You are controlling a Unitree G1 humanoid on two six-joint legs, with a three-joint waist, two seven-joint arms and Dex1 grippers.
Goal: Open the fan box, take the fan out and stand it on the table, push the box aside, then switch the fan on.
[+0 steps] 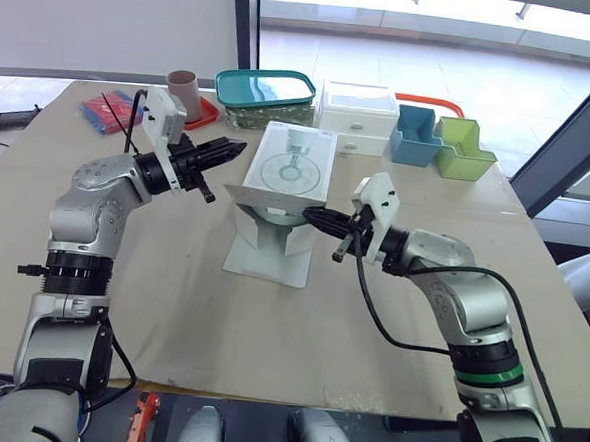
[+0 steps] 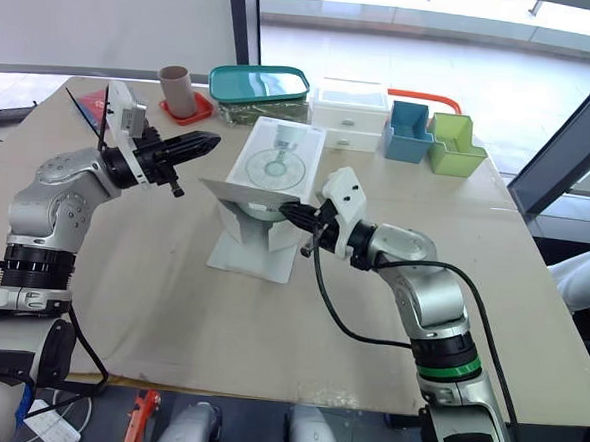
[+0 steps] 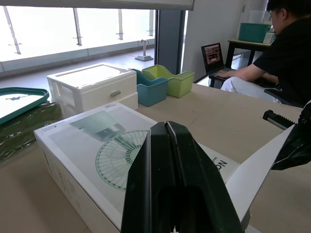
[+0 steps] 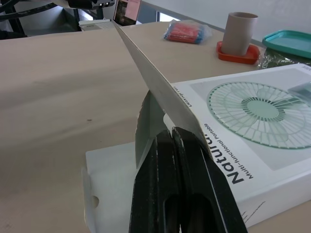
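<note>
Hovering above the tabletop's left half, the left hand (image 1: 229, 149) has its fingers pressed together and points at the fan box (image 1: 294, 169) without touching it. The box lies mid-tabletop, nearer the far edge, its near end open and its lid flap (image 1: 271, 198) raised. The right hand (image 1: 315, 217), fingers also together, touches that flap's right edge from below.
</note>
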